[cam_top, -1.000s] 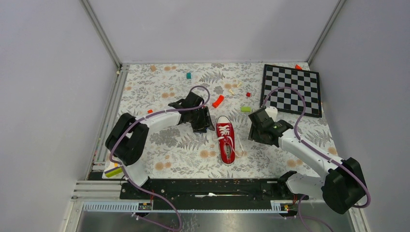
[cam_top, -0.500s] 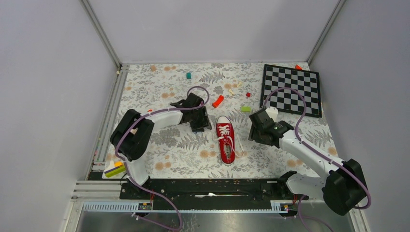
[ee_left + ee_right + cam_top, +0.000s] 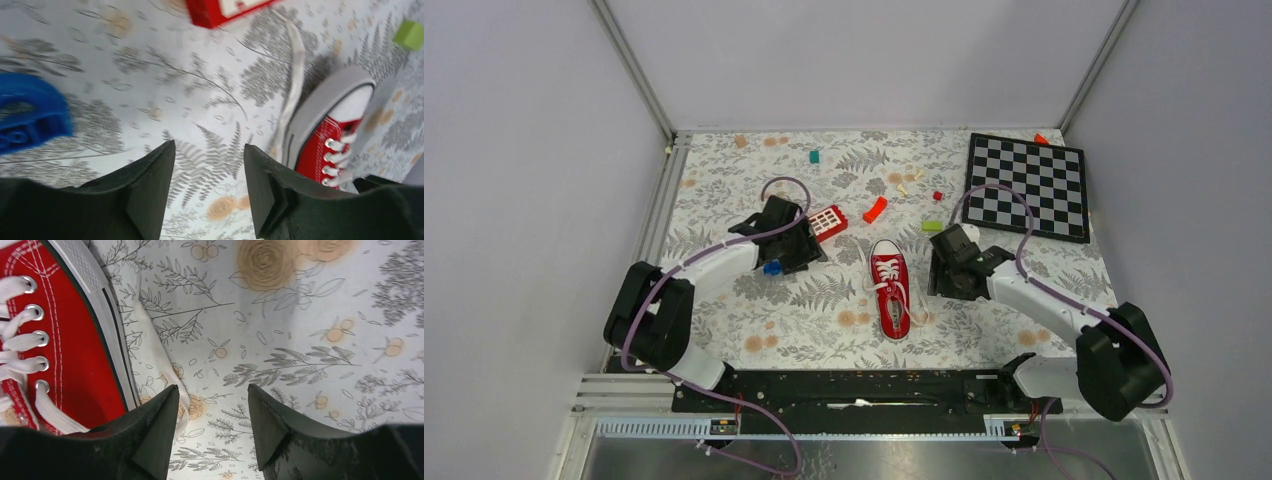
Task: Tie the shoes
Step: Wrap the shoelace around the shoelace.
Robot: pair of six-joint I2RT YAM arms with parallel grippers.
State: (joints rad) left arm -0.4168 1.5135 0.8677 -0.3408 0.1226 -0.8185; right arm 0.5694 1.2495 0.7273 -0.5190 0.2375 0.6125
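**Two sets of jaws wide, nothing held**

From above, the red sneaker (image 3: 891, 287) lies near the middle of the floral cloth (image 3: 724, 190), toe toward the far wall, with its white laces (image 3: 916, 300) trailing loose. The left gripper (image 3: 804, 250) hangs well to its left, between a red block with white squares (image 3: 827, 221) and a small blue piece (image 3: 772, 268). The right gripper (image 3: 939, 280) sits just beside the sneaker's right flank. A chessboard (image 3: 1028, 185) lies in the far right corner.

At the left wrist, the two black fingers (image 3: 150, 190) stand apart over bare cloth, gripping nothing. The sneaker's white toe cap shows to the right, and one lace end runs from it toward the red block.

At the right wrist, the fingers (image 3: 270, 425) are spread wide and empty. The sneaker's eyelet side fills the left edge, and a lace end lies on the cloth along the sole, passing under the left finger.
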